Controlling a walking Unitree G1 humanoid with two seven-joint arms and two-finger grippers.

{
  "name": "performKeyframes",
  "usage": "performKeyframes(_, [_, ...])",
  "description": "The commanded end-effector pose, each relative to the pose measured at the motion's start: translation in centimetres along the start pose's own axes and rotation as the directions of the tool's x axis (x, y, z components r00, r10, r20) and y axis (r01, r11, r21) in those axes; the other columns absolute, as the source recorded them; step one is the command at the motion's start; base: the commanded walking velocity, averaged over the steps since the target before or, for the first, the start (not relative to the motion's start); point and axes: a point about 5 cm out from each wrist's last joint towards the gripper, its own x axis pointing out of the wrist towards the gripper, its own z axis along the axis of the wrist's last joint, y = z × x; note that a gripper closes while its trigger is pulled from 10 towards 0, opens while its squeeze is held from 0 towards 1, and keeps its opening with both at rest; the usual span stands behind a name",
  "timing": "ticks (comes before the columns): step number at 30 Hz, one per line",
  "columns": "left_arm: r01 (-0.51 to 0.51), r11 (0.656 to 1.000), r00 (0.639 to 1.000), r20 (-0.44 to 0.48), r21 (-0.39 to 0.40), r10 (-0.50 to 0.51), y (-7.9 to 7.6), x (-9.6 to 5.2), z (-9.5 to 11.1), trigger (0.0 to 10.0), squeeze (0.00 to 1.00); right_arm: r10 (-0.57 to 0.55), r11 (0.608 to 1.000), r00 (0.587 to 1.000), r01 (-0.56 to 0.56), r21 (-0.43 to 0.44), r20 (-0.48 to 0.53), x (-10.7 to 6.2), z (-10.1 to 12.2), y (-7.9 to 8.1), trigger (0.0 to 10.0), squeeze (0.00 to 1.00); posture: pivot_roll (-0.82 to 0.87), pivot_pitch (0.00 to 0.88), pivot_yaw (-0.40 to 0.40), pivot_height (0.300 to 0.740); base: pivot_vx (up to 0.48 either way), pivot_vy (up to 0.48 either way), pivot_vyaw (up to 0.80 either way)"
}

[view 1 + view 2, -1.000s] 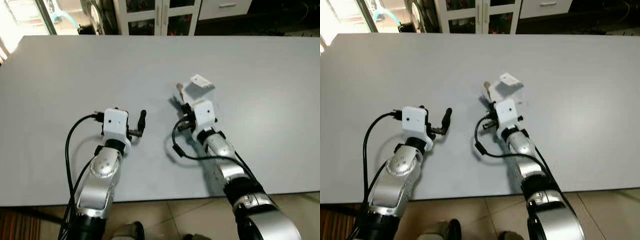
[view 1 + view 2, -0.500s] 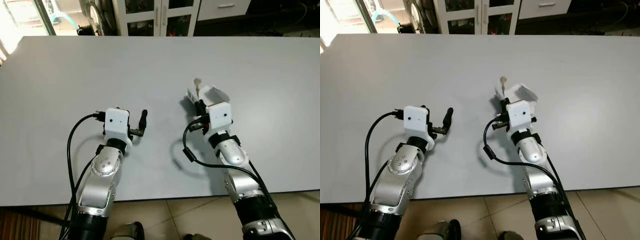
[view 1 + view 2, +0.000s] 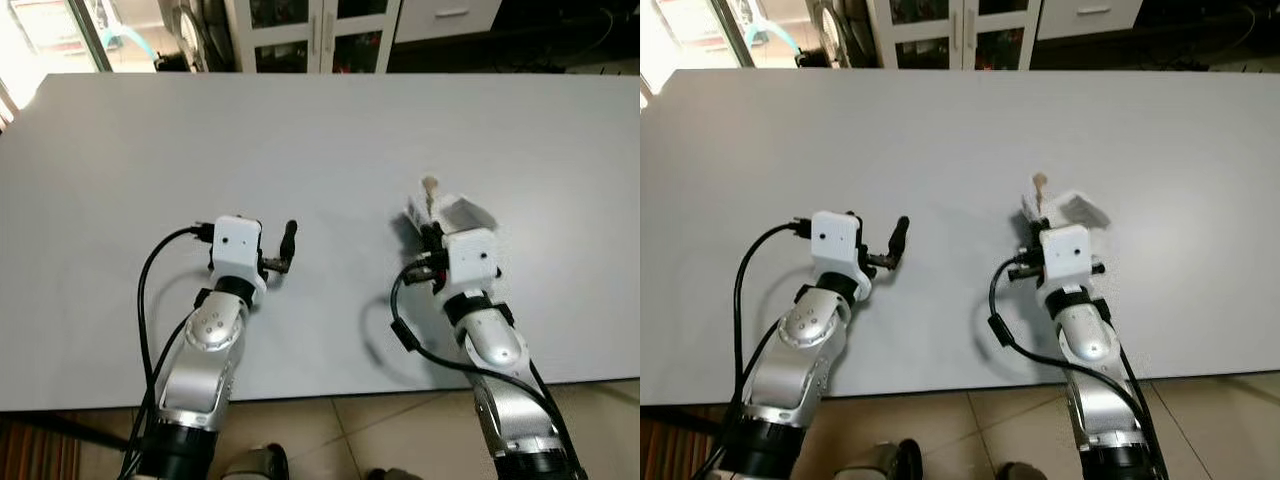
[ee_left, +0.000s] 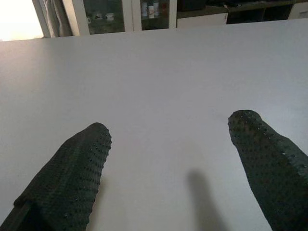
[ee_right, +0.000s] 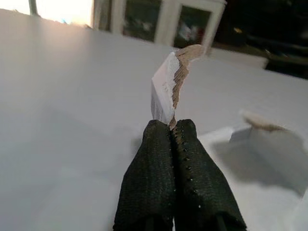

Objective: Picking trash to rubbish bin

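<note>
My right gripper [image 5: 172, 132] is shut on a torn piece of white cardboard trash [image 5: 167, 84], held over the grey table [image 3: 300, 130]. In the left eye view the same trash [image 3: 445, 212] sticks out beyond the right wrist, right of the table's middle and about midway between the far and front edges. A second flap of the cardboard [image 5: 269, 142] hangs behind the fingers. My left gripper [image 4: 168, 159] is open above bare table, nothing between its fingers [image 4: 72, 168]. The left gripper [image 3: 286, 245] hovers left of centre.
White cabinets with glass doors [image 3: 320, 30] stand beyond the table's far edge. Tiled floor [image 3: 380, 430] shows below the near edge. A black cable [image 3: 400, 330] loops beside the right forearm.
My right arm has carried the cardboard trash to the right and closer to the front edge. The left arm has stayed put.
</note>
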Motion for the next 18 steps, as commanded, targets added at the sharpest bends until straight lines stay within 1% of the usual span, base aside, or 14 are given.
performKeyframes(1, [0.021,1.0,1.0,-0.007,0.002,-0.021,-0.4,0.1,-0.2,10.0,0.0,-0.053,0.999,0.998,0.052,-0.012,-0.02,-0.6,0.0,-0.7,10.0,0.18,-0.01,0.118,0.008,0.74,0.0,0.0,0.0])
performKeyframes(2, [0.021,1.0,1.0,-0.007,0.002,-0.021,-0.4,0.1,-0.2,10.0,0.0,-0.053,0.999,0.998,0.052,-0.012,-0.02,-0.6,0.0,-0.7,10.0,0.18,-0.01,0.118,0.008,0.74,0.0,0.0,0.0])
performKeyframes(3, [0.023,1.0,1.0,-0.008,0.002,-0.023,-0.4,0.1,-0.2,10.0,0.0,-0.066,0.998,0.997,0.065,-0.011,-0.036,-1.0,-0.1,-0.8,10.0,1.0,-0.01,0.117,0.009,0.74,0.0,0.0,0.0])
performKeyframes(5, [0.027,1.0,1.0,-0.009,0.002,-0.027,-0.5,0.2,-0.2,10.0,0.0,-0.074,0.997,0.996,0.074,0.001,-0.053,-1.4,-0.3,-0.8,10.0,1.0,-0.01,0.118,0.011,0.74,0.0,0.0,0.0])
performKeyframes(8, [0.032,0.999,0.999,-0.011,0.002,-0.032,-0.5,0.3,-0.3,10.0,0.0,-0.073,0.997,0.995,0.074,0.008,-0.061,-1.6,-0.3,-0.7,10.0,1.0,-0.01,0.118,0.012,0.74,0.0,0.0,0.0])
performKeyframes(18, [0.038,0.999,0.999,-0.011,0.005,-0.038,-0.6,0.4,-0.3,10.0,0.0,-0.092,0.996,0.994,0.091,-0.004,-0.059,-1.4,0.5,-0.7,10.0,1.0,-0.01,0.115,0.013,0.74,0.0,0.0,0.0])
